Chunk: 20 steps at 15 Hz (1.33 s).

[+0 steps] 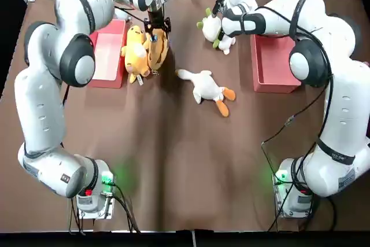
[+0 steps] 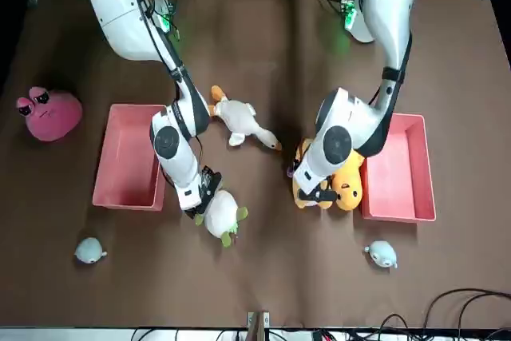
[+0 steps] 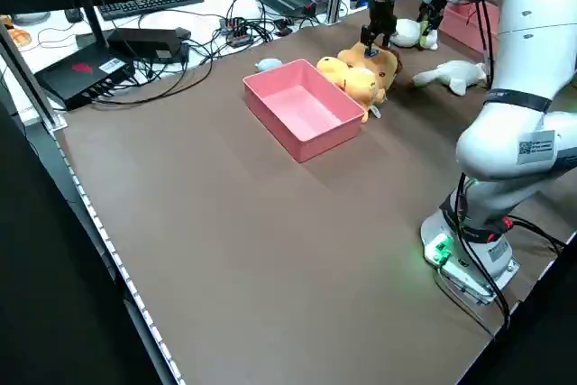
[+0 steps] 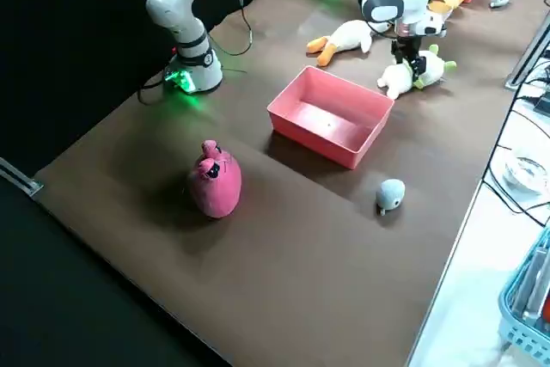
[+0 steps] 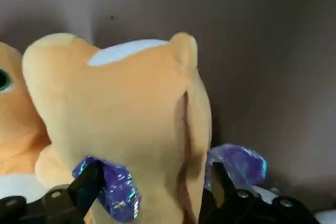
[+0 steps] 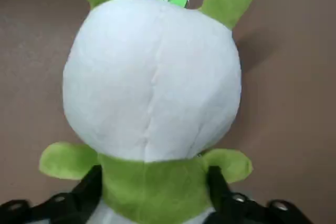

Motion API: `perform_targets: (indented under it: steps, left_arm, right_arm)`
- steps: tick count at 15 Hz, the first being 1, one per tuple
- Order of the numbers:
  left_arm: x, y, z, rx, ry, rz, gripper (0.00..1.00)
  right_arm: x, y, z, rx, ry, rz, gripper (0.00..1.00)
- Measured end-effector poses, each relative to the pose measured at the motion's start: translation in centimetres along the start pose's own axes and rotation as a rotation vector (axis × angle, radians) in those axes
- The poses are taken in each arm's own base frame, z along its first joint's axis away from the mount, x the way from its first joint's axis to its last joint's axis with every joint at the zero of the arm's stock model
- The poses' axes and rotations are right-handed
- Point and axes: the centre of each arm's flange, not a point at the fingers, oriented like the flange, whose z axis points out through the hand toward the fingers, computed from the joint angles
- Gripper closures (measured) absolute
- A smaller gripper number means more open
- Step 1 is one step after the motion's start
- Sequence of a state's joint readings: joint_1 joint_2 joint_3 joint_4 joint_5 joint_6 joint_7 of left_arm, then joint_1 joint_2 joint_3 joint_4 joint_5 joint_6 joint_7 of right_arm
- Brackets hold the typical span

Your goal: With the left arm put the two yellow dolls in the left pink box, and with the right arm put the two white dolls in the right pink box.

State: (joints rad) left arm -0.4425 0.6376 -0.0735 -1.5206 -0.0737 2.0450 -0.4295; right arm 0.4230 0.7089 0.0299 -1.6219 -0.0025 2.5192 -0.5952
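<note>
Work across the top view from left to right. The left pink box [image 1: 108, 56] sits on the brown table [image 1: 173, 166] with nothing inside it. Just beside its right wall you find the two yellow dolls touching each other: the paler yellow doll [image 1: 133, 50] nearest the box, then the darker yellow doll [image 1: 157, 50]. The left gripper [image 1: 157, 25] is down on the darker yellow doll; in the left wrist view its fingers [image 5: 86, 184] straddle the plush, not yet pinching it.

Near the table centre, the white goose doll [image 1: 207, 89] lies on its side, apart from both grippers.

Further right, the white doll with green ears [image 1: 213, 29] lies just beside the right pink box [image 1: 276, 65], which holds nothing. The right gripper [image 1: 218, 8] is on this doll; in the right wrist view its fingers [image 6: 89, 184] straddle the green neck, still open.

In the front view, a pink plush [image 2: 49, 113] and two small grey plush toys [image 2: 89, 251] [image 2: 382, 254] lie at the table's margins.
</note>
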Motion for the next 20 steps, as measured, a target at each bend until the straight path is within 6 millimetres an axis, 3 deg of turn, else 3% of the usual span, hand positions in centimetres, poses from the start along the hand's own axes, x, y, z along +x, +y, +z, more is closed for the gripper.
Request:
perform_targets:
  steps: [1, 3, 7, 8, 11, 13, 14, 17, 20]
  left_arm:
    - [0.1, -0.1, 1.0, 0.008, -0.010, -0.001, 0.08]
    - [0.4, -0.5, 2.2, 0.021, -0.021, 0.014, 0.26]
    - [0.8, -0.6, 1.5, 0.015, -0.009, 0.027, 0.61]
    - [0.8, -0.6, 1.4, 0.015, -0.009, 0.027, 0.70]
    - [1.1, -1.6, 0.5, 0.028, -0.021, 0.012, 0.97]
    - [1.2, -2.9, -0.6, 0.047, -0.040, -0.007, 1.00]
    - [1.0, -3.7, -1.9, 0.057, -0.061, -0.018, 1.00]
    - [0.5, -4.3, -3.8, 0.062, -0.075, -0.024, 1.00]
    - [-0.2, -4.7, -5.6, 0.066, -0.085, -0.026, 1.00]
  right_arm:
    - [0.0, 0.0, 0.0, 0.000, 0.001, -0.001, 0.23]
    - [0.3, -0.1, -0.2, -0.001, 0.004, -0.006, 0.42]
    - [0.4, -0.1, -0.4, -0.001, 0.004, -0.007, 0.74]
    - [0.4, 0.0, -0.5, -0.002, 0.004, -0.006, 0.80]
    - [0.6, 0.3, -1.9, 0.000, -0.001, -0.004, 0.81]
    - [0.3, 1.4, -4.9, 0.010, -0.026, 0.012, 0.82]
    - [-0.9, 3.7, -9.7, 0.014, -0.047, 0.043, 0.82]
    - [-3.8, 6.1, -17.5, 0.012, -0.062, 0.045, 0.87]
    - [-9.3, 7.3, -21.8, 0.014, -0.081, -0.005, 0.88]
